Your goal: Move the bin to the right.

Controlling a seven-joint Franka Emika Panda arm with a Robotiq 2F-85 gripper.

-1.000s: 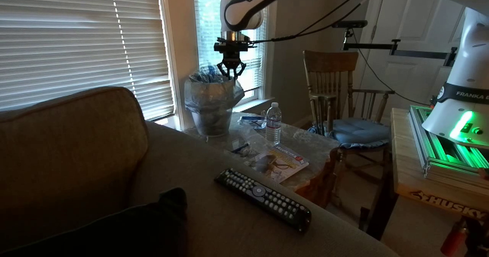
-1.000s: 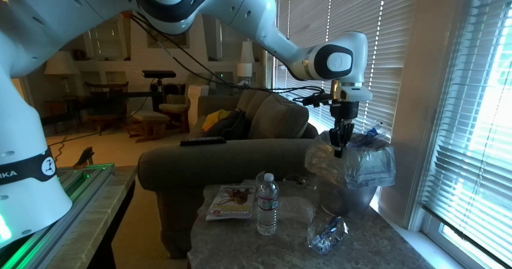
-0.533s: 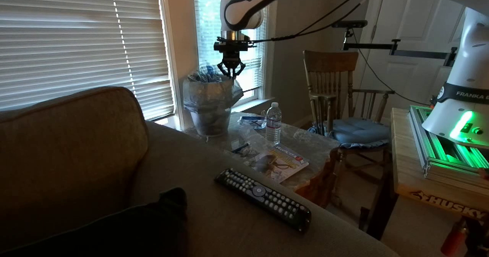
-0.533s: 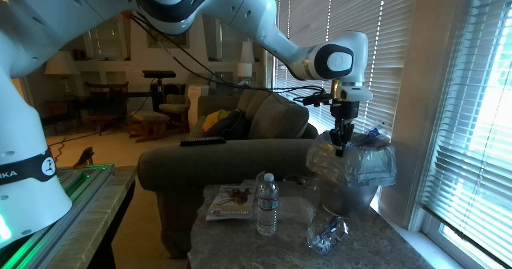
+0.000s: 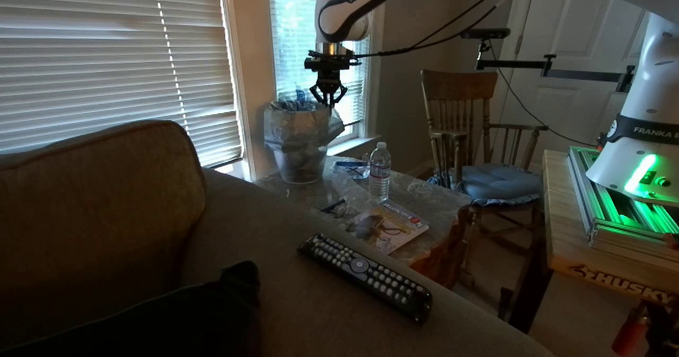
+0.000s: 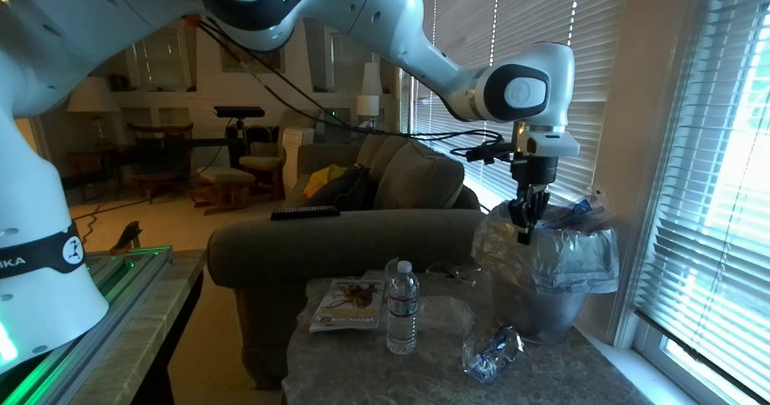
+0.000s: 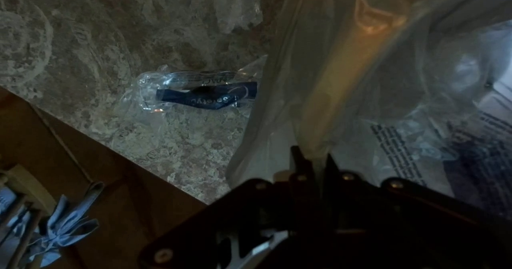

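Note:
The grey bin (image 5: 299,168) stands on the stone-topped table near the window, its plastic liner bunched over the rim. It also shows in an exterior view (image 6: 544,312), upright. My gripper (image 5: 330,104) points down at the bin's near rim, also in an exterior view (image 6: 524,238). In the wrist view the fingertips (image 7: 315,157) are closed to a narrow gap with the rim and liner of the bin (image 7: 336,85) pinched between them. The liner hides most of the rim. The base is still on the table.
A clear wrapper packet with blue print (image 6: 496,357) lies close to the bin's base, also in the wrist view (image 7: 206,95). A water bottle (image 6: 402,309) and a magazine (image 6: 349,306) are on the table (image 6: 433,387). The sofa arm (image 6: 361,245) and window (image 6: 710,212) flank it.
My gripper and the bin have moved together, away from the sofa and closer to the wrapper packet. The grip on the rim has closed. The bottle and magazine have not moved.

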